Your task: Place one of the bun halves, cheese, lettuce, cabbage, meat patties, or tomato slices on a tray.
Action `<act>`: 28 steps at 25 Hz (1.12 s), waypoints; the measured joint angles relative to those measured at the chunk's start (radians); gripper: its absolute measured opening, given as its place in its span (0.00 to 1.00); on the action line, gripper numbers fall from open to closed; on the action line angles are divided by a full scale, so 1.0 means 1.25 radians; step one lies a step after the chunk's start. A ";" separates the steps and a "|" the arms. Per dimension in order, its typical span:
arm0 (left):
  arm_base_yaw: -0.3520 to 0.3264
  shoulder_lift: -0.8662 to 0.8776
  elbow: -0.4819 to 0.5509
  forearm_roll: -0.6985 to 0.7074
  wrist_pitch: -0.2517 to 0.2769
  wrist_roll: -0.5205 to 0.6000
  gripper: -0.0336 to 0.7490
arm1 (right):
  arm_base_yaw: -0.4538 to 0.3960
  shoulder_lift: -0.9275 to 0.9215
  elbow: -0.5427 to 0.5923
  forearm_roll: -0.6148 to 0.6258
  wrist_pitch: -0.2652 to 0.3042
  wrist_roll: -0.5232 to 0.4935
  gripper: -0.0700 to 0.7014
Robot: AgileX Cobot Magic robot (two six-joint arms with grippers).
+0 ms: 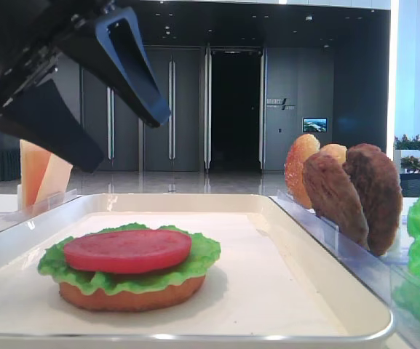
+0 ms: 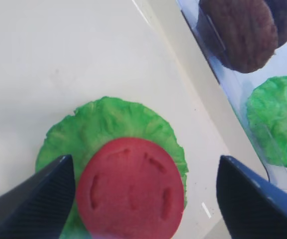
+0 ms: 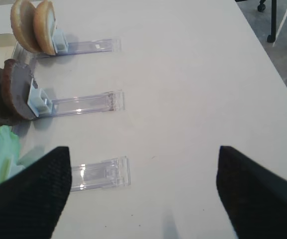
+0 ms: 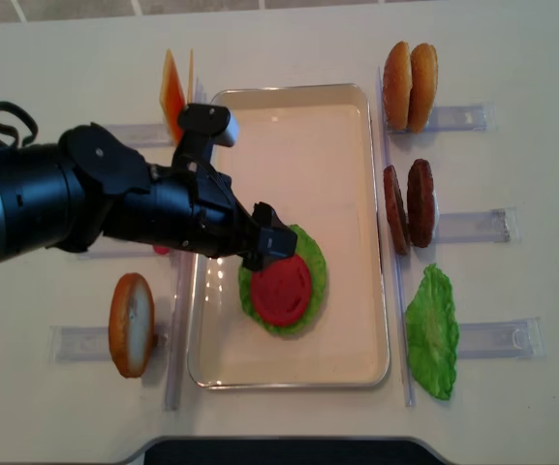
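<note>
On the cream tray lies a stack: an orange bun half at the bottom, a ruffled green lettuce leaf on it, and a red tomato slice on top. My left gripper hangs open a little above the stack and touches nothing. In the left wrist view its fingers stand wide on either side of the tomato slice and lettuce. My right gripper is open over bare table, right of the tray, with nothing between its fingers.
Right of the tray, clear racks hold two bun halves, two meat patties and a lettuce leaf. Cheese slices stand at the tray's far left. Another bun half stands at the near left. An empty rack end lies ahead and to the left of the right gripper.
</note>
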 joint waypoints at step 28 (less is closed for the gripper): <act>0.315 -0.156 -0.207 1.042 0.600 -0.747 0.93 | 0.000 0.000 0.000 0.007 0.000 0.000 0.86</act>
